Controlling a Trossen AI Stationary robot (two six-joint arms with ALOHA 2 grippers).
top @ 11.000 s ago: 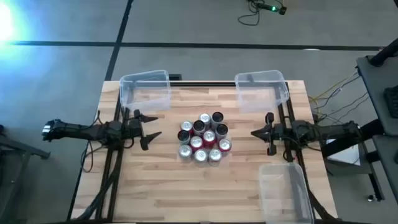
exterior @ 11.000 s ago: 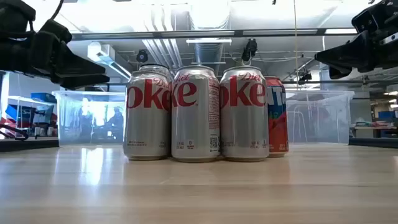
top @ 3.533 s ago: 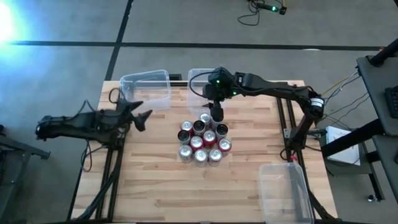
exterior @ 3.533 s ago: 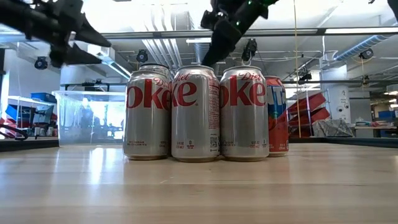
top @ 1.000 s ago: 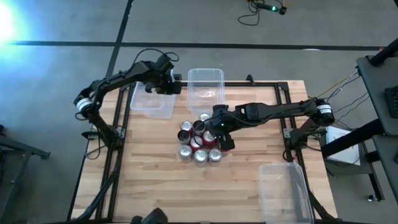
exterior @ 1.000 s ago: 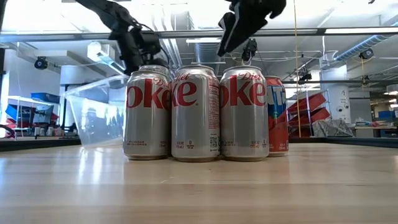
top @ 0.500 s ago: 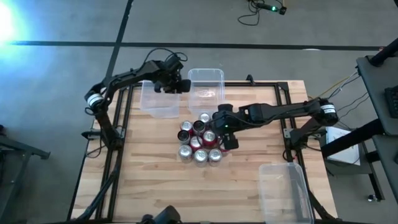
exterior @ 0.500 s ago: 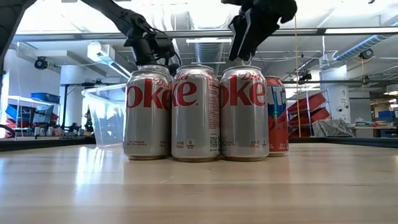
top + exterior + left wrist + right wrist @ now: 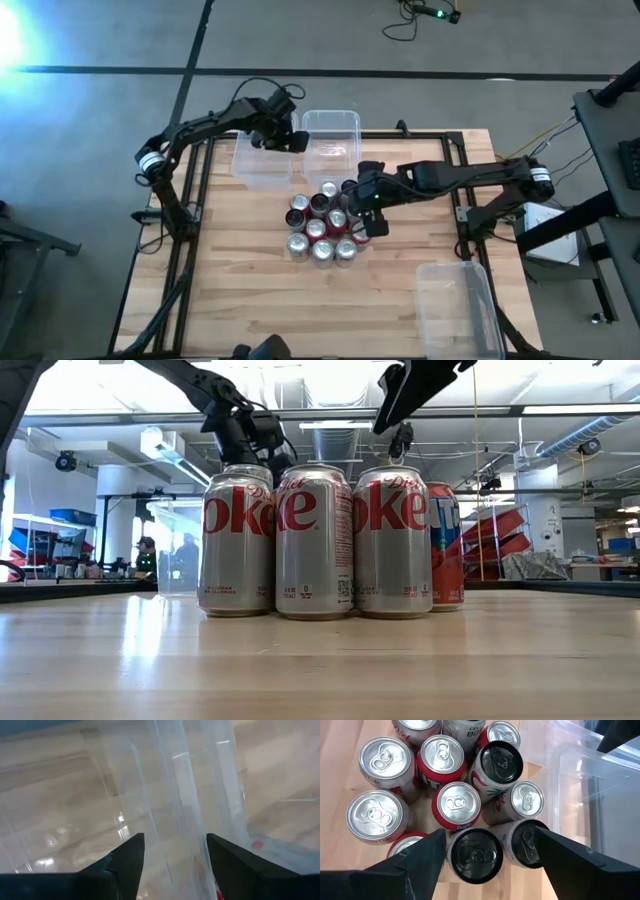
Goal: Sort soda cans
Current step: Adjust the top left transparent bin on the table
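Plain wooden table (image 9: 230,290), open lab behind it, and the soda cans (image 9: 325,225) sit in one tight bunch in the middle. None of them is in a bin yet.

What's changed in the last second is all setup. Your left gripper (image 9: 293,140) has pulled the clear bin (image 9: 255,172) in from the far-left corner, so it's now right beside the middle bin (image 9: 335,122) at the far edge. The left wrist view shows the fingers apart with the bin's wall running between them. I can't see them actually pinching it, so it looks more like a hook than a clamp.

Your right gripper (image 9: 375,222) has drifted over to the right side of the bunch and hangs above it. It's wide open and empty, and a black-topped can (image 9: 473,855) sits between the fingers in its wrist view. The low view shows it well clear of the can tops.

The third bin (image 9: 455,310) sits at the near right corner, well apart from the other two.

So I'd say sorting hasn't properly started. The drop-off spots are lined up and the first pick looks about to happen. The cans are touching each other, so watch that the fingers don't knock the neighbours.
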